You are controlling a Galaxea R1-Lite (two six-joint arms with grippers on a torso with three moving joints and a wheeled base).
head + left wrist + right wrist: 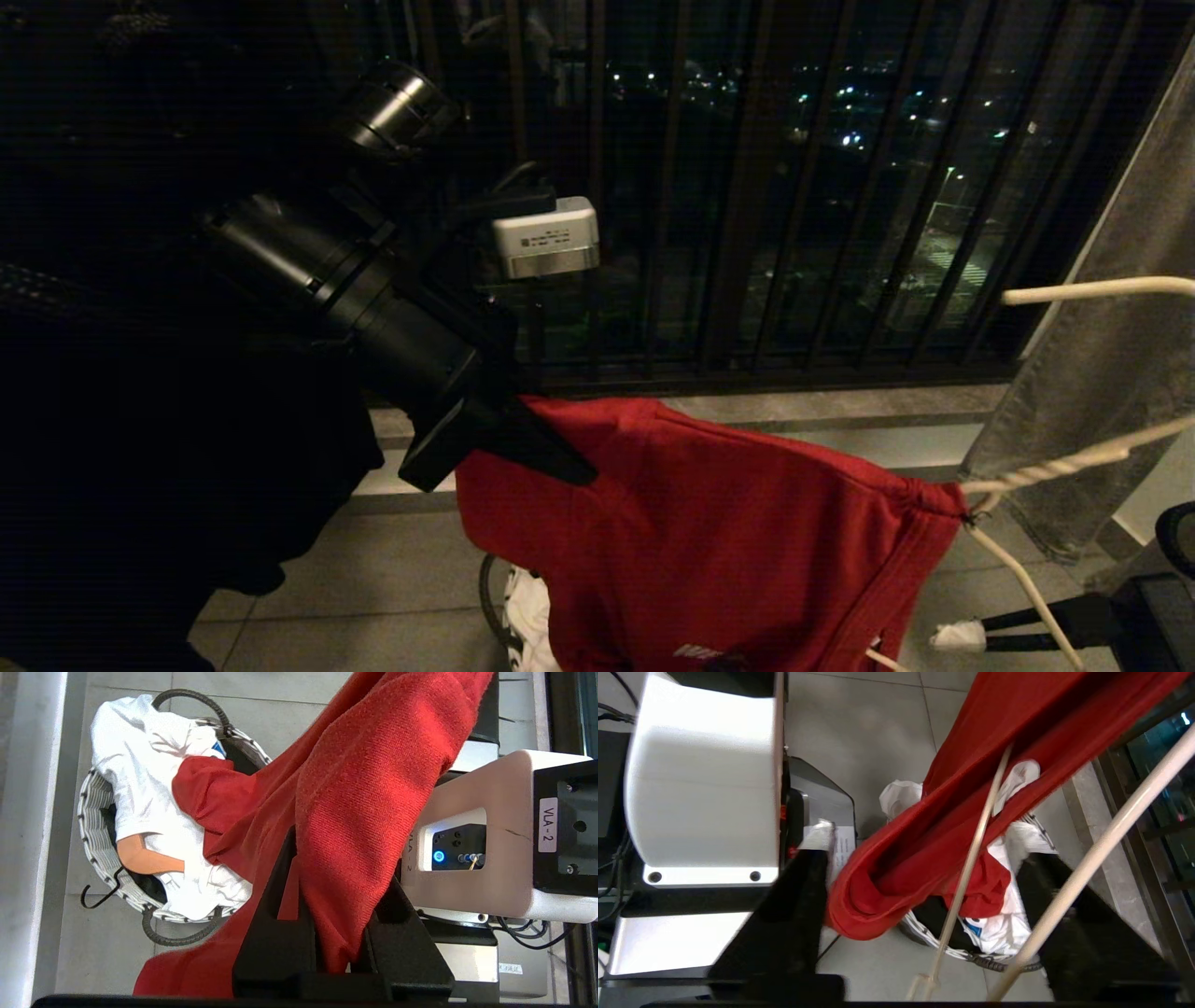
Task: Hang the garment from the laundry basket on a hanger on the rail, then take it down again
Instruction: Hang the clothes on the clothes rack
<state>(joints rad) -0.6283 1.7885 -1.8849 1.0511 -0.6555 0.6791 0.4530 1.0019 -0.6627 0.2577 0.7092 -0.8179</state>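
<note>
You have the dark railing (747,187) across the whole far side, with night lights behind it, and a grey curtain (1111,373) hanging down at the right. The left arm (355,280) fills much of the head view and blocks the left side, where everything is too dark to read.

The garment (709,541) hangs stretched in the air between the two arms, above the tiled floor (392,597). Its lower part trails down into the laundry basket (96,835), which stands on the floor directly below; a white cloth (140,779) lies in the basket too, with a tan hanger (140,856) poking from under it.

The left gripper (327,933) has its fingers pinched tight on a fold of the red fabric at the garment's left end. The hanger (1036,471) comes out of the gathered right end of the garment; its twisted neck runs off the right edge, so you can see only the tip of the hook.

The right gripper (920,914) has its fingers spread wide, with the garment's edge and a hanger wire between them; neither finger is pressing on them. The chest lettering is cut off at the bottom edge.
</note>
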